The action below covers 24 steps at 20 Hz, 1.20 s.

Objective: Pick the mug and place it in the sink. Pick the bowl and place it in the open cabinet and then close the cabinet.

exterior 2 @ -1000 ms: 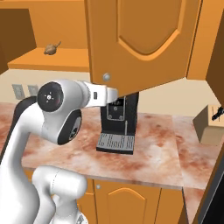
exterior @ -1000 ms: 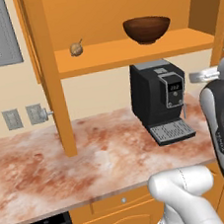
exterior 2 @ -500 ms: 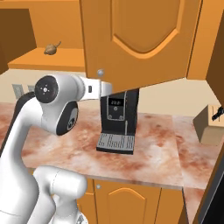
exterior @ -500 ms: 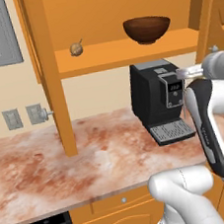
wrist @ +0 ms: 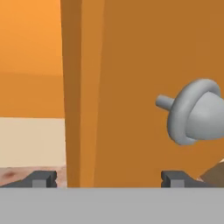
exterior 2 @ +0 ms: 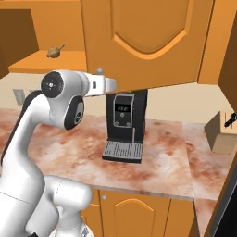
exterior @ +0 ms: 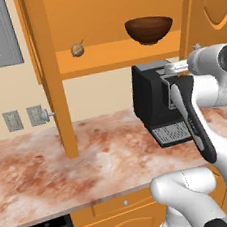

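Observation:
The dark brown bowl (exterior: pixel 149 29) rests on the inner shelf of the open orange cabinet (exterior: pixel 113 57). The cabinet's right door (exterior 2: pixel 143 41) stands swung out toward me. My gripper (exterior 2: pixel 112 85) is at that door's lower edge, just below its round silver knob (exterior 2: pixel 98 70). In the hand view the gripper (wrist: pixel 109 178) is open, its two fingertips (wrist: pixel 43 178) wide apart on either side of the door's edge (wrist: pixel 83 87), with the knob (wrist: pixel 194 111) close at the right. Nothing is held. The mug and the sink are out of view.
A small tan bulb (exterior: pixel 77 50) lies on the same shelf, left of the bowl. A black coffee machine (exterior: pixel 157 107) stands on the marbled counter (exterior: pixel 66 166) under the cabinet. The left door (exterior: pixel 50 78) shows edge-on. A knife block (exterior 2: pixel 224 132) sits at the far right.
The arm has swung toward the right door and lifted the hand up to the door's lower edge, near the knob. The bowl and the left door have not moved, but the right door has swung further closed.

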### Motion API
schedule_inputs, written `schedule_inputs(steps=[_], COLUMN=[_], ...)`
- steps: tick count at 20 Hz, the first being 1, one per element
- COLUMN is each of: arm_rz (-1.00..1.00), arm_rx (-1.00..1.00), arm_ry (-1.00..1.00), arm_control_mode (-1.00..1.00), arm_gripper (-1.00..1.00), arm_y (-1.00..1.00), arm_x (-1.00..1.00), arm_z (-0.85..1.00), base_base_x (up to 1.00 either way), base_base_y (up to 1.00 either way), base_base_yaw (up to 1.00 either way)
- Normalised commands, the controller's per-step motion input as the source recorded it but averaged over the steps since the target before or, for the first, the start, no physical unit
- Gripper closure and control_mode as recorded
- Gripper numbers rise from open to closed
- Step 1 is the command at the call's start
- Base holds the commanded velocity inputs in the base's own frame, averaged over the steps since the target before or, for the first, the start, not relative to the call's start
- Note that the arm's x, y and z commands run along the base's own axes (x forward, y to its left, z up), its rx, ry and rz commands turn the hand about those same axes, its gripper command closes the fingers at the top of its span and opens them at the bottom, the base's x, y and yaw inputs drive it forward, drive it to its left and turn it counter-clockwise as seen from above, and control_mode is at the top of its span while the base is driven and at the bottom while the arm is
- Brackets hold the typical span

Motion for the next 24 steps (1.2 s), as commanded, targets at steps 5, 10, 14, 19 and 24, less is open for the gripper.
schedule_inputs(steps=[5,10,14,19,24], arm_rz=[0.03,0.03,0.03,0.02,0.01], arm_rx=[0.0,0.0,0.0,0.0,0.0], arm_ry=[0.0,0.0,0.0,0.0,0.0], arm_control_mode=[-1.0,-1.0,-1.0,-1.0,-1.0], arm_gripper=[-1.0,-1.0,-1.0,-1.0,-1.0], arm_y=[0.0,0.0,0.0,0.0,0.0], arm_x=[0.62,0.62,0.63,0.53,0.46], arm_z=[0.0,0.0,-0.04,0.0,0.0], base_base_x=[0.0,0.0,0.0,0.0,0.0], base_base_y=[0.0,0.0,0.0,0.0,0.0], base_base_yaw=[0.0,0.0,0.0,0.0,0.0])
